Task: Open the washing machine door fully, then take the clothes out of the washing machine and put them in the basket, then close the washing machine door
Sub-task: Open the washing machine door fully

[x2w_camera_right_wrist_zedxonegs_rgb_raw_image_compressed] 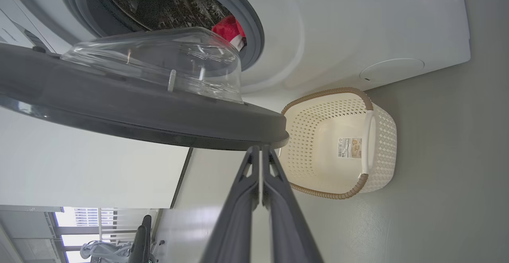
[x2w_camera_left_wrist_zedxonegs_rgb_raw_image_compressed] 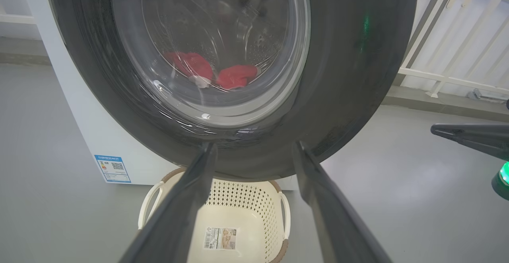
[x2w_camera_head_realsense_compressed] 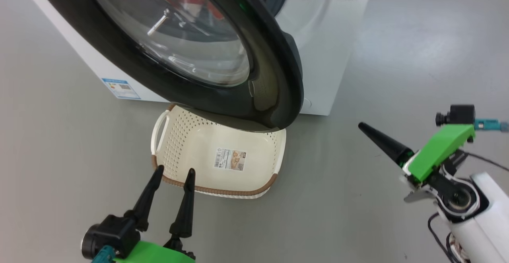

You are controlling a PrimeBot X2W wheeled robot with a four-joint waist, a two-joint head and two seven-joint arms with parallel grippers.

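Washing machine [x2w_camera_head_realsense_compressed: 330, 56]: white front-loader, stood on the floor at the far side. Washing machine door [x2w_camera_head_realsense_compressed: 278, 76]: black-rimmed, glass-bowled, swung partly out and not yet fully open, with its lower edge hung over the far end of the basket. Clothes [x2w_camera_left_wrist_zedxonegs_rgb_raw_image_compressed: 234, 76]: red, white-trimmed, lying inside the drum, none taken out. Basket [x2w_camera_head_realsense_compressed: 222, 190]: cream, perforated, brown-rimmed, set on the floor just in front of the machine, presumably so that clothes can be dropped a short way. Left claw [x2w_camera_head_realsense_compressed: 175, 169]: spread wide at the basket's near rim, nothing gripped. Right claw [x2w_camera_head_realsense_compressed: 364, 128]: fingers pressed together on nothing, pointed at the door's free edge from the right, judged to be drawing back from the door and starting to open; contact cannot be told. Floor [x2w_camera_head_realsense_compressed: 59, 155]: smooth, pale grey, faintly glossy. Room: a white railing [x2w_camera_left_wrist_zedxonegs_rgb_raw_image_compressed: 449, 78] is noted beyond the machine, right.
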